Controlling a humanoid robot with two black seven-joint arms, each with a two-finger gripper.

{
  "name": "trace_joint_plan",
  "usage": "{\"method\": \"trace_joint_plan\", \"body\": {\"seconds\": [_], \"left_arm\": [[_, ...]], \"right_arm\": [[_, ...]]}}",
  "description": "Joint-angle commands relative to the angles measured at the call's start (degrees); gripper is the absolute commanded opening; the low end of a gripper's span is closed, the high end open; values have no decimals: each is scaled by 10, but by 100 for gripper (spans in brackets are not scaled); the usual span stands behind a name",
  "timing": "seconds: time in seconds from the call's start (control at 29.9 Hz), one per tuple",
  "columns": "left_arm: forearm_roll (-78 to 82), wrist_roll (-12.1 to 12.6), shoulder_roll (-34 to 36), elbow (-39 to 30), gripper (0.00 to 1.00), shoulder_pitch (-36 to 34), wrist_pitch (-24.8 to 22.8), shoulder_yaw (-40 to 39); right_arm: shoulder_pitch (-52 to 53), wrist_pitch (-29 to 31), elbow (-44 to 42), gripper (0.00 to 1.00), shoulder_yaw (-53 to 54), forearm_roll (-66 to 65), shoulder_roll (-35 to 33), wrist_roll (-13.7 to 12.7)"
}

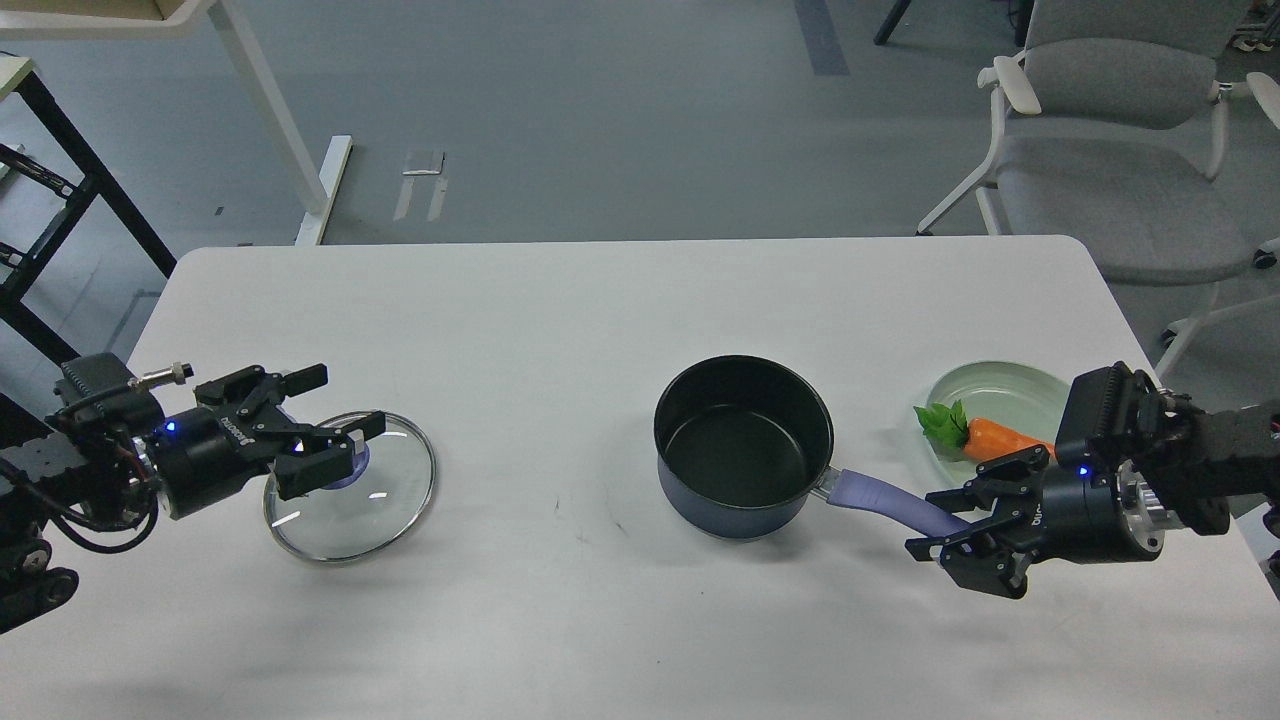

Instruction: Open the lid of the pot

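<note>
The pot [742, 445], a dark navy saucepan with a black inside, stands uncovered at the table's centre right. Its lavender handle [880, 497] points right. My right gripper [938, 522] is open around the handle's end. The lid [385, 495], clear glass with a metal rim, lies flat on the table at the left, well apart from the pot. Its blue-purple knob [356, 462] is partly hidden by my left gripper [352, 400]. That gripper hovers over the lid with its fingers spread and holds nothing.
A pale green plate [1010, 393] with a carrot [1000, 438] and green leaves sits behind the right gripper, near the table's right edge. A grey chair [1110, 140] stands beyond the far right corner. A dark rack [40, 200] stands at the left.
</note>
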Motion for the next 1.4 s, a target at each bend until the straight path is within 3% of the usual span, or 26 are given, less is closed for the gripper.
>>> {"method": "trace_joint_plan", "body": {"seconds": [0.0, 0.2, 0.37, 0.53, 0.7, 0.84, 1.1, 1.27, 1.37], "left_arm": [[-13, 0, 0, 0, 99, -7, -8, -8], [-133, 0, -1, 0, 99, -42, -59, -9], [-369, 0, -3, 0, 99, -70, -142, -10], [-663, 0, -8, 1, 99, -75, -191, -36], [-830, 0, -10, 6, 99, -75, -203, -48], [-885, 0, -30, 28, 99, -74, -203, -59], [-923, 0, -97, 111, 99, -65, -245, -82], [-935, 0, -124, 168, 99, -54, -352, -85], [-963, 0, -136, 188, 99, -48, -386, -95]], "right_arm": [[20, 0, 2, 98, 3, 41, -18, 0], [60, -1, -7, 98, 12, 180, -37, 0], [65, -19, -45, 98, 32, 374, -36, 0], [60, -72, -90, 98, 38, 610, -8, 0], [58, -126, -129, 98, 39, 859, 43, 0], [54, -135, -173, 98, 39, 989, 86, 0], [39, -135, -269, 100, 43, 1102, 180, 0], [31, -130, -305, 100, 44, 1102, 203, 0], [26, -122, -306, 100, 47, 1103, 203, 0]]}}
